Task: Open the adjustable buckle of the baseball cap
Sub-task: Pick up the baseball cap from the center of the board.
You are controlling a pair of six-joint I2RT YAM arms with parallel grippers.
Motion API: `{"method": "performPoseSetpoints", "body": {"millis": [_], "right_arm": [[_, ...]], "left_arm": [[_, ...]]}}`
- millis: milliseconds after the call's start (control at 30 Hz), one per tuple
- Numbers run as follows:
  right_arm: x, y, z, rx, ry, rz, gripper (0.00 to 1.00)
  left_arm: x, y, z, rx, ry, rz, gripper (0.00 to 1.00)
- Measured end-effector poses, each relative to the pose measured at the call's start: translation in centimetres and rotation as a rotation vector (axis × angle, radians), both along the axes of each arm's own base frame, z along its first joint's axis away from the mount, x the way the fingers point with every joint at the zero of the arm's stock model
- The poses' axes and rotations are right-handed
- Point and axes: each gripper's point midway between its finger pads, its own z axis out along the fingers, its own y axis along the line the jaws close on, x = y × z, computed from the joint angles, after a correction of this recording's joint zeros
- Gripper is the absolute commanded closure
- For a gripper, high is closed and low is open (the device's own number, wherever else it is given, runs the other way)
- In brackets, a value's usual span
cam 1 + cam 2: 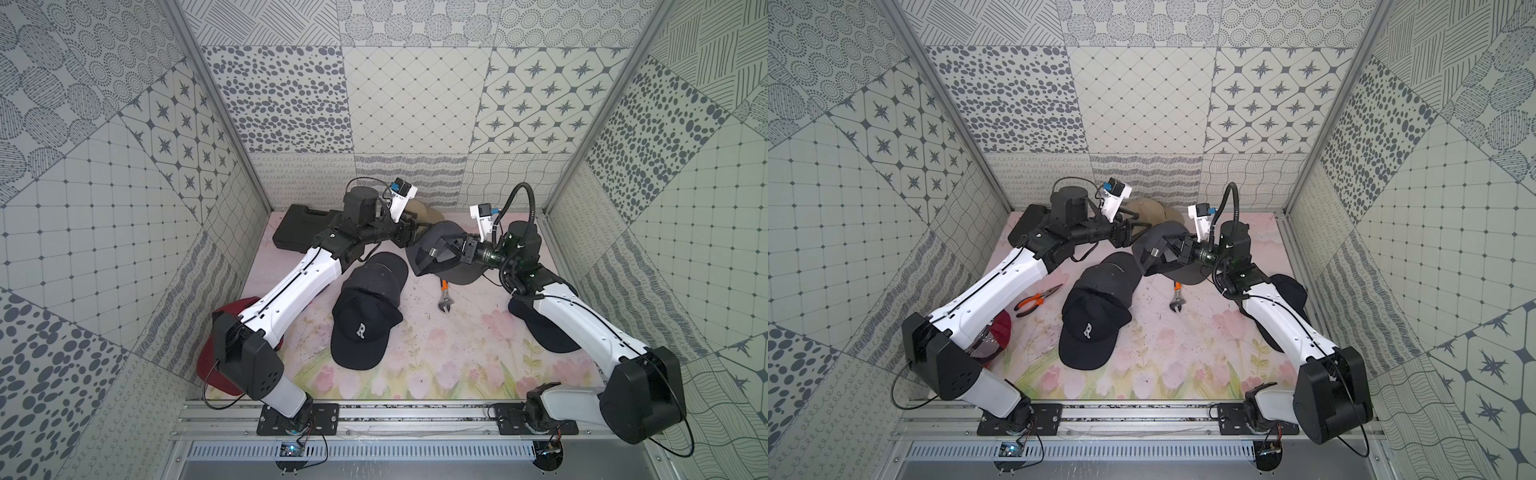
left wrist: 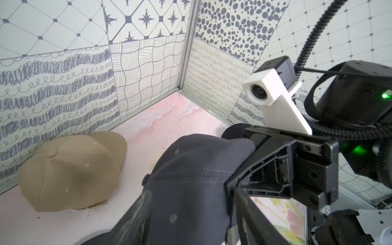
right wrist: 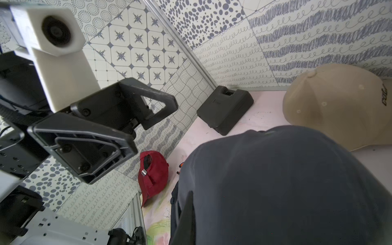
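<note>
Setup: your right fingers (image 2: 244, 169) pinch the dark grey fabric baseball cap (image 3: 275, 180). Open left fingers (image 3: 89, 135) should take its fabric edge.

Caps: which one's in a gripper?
The dark grey cap, clamped by the right gripper; the tan cap, red cap and black R-logo cap lie ungripped.

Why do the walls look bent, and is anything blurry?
Wide lenses: in both top views the wall posts splay outward; in the left wrist view tile lines curve. In the right wrist view the close gray cap looks soft.
</note>
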Motion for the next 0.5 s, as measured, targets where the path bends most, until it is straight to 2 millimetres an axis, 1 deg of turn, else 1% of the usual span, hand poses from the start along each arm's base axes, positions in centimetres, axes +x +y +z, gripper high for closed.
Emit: {"method": "performPoseSetpoints", "body": {"millis": [133, 267, 400, 467, 500], "right_arm": [[-0.3, 0.5, 0.5, -0.036, -0.016, 0.077, 1.00], [-0.4, 1.1, 0.3, -0.067, -0.023, 0.142, 1.00], [-0.6, 1.4, -0.3, -0.093, -0.021, 0.196, 1.00], [-0.7, 1.5, -0.6, -0.105, -0.021, 0.213, 1.00], [-0.7, 1.4, -0.7, -0.111, -0.024, 0.218, 1.00]], "left_arm": [[0.0, -0.9, -0.9, 0.041, 0.000, -0.071, 0.35], [-0.5, -1.5, -2.1, 0.070, 0.017, -0.135, 0.38], [-0.9, -1.8, -3.3, 0.096, 0.040, -0.183, 0.43], [-1.2, -2.0, -3.6, 0.105, 0.047, -0.205, 0.46], [-1.3, -2.0, -3.8, 0.108, 0.050, -0.219, 0.50]]}}
